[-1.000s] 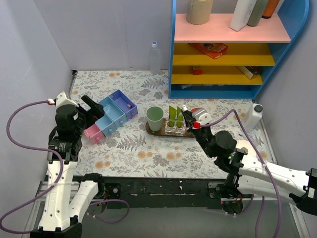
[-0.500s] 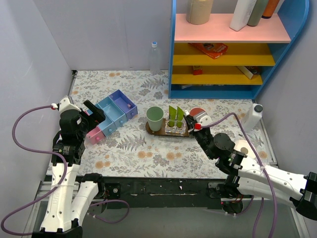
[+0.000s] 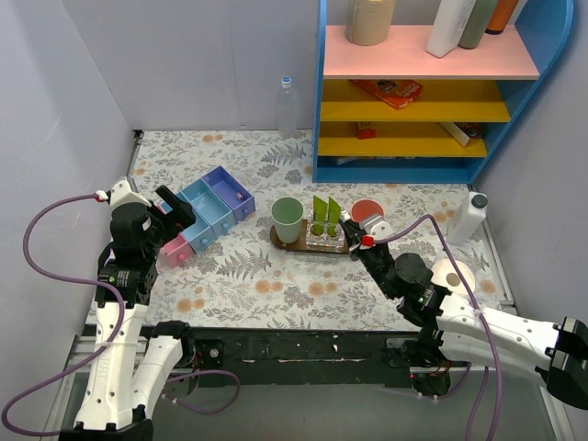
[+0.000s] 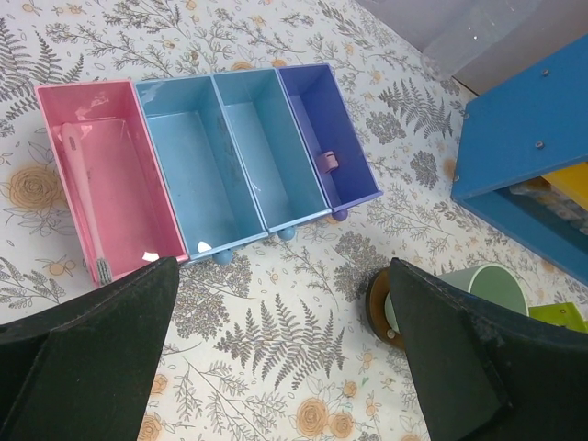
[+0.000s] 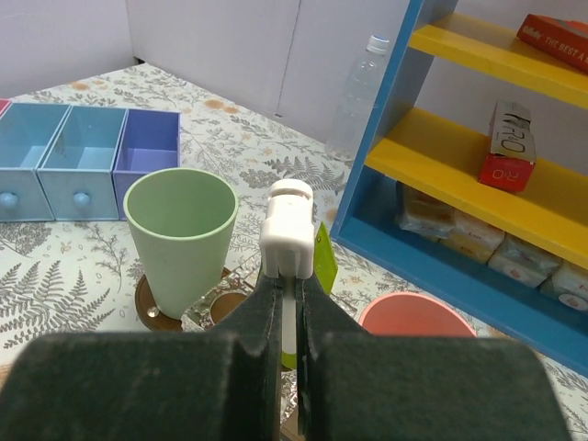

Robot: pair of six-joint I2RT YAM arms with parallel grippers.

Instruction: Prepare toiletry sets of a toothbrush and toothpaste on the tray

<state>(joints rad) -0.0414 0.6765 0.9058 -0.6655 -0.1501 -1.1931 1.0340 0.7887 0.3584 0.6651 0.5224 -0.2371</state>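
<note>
left fingers spread wide | right fingers clamp slim white piece, long axis upright, across fingers, end up

Off-task items on the fern-print tablecloth

A four-bin organiser, pink, two blue and purple, lies angled at the left. A pale green cup stands upright to its right, and a pink cup sits nearer the blue shelf unit. A clear bottle stands at the back wall just left of that unit. A red box lies on its upper yellow shelf, and a white bottle stands far right.
</note>
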